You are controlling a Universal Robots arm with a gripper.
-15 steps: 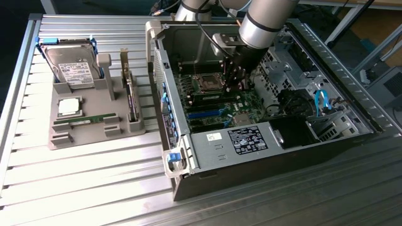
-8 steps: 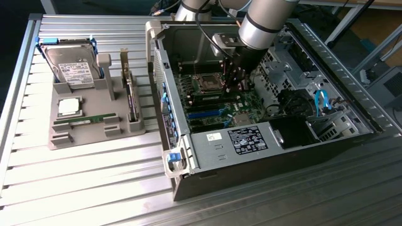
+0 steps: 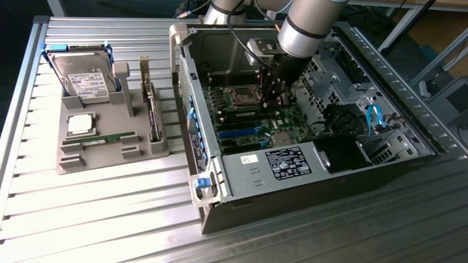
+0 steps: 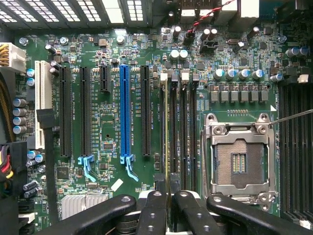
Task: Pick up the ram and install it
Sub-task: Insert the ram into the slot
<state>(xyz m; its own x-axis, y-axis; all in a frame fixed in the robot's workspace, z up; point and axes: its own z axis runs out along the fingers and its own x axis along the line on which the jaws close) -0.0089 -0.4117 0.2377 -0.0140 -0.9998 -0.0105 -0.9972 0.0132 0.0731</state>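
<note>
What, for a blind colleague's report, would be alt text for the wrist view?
The black gripper pinches a long, thin green ram stick, seen edge-on at a memory slot on the green motherboard, with an empty silver processor socket alongside.

Before my one pincer (image 4: 167, 182): one ram (image 4: 167, 127), one blue slot (image 4: 125, 112), one white slot (image 4: 43, 103), one processor socket (image 4: 238, 161). On the one grey tray (image 3: 106, 160): one hard drive (image 3: 86, 76), one processor chip (image 3: 80, 124), one expansion card (image 3: 151, 109), one green stick (image 3: 97, 141).
</note>
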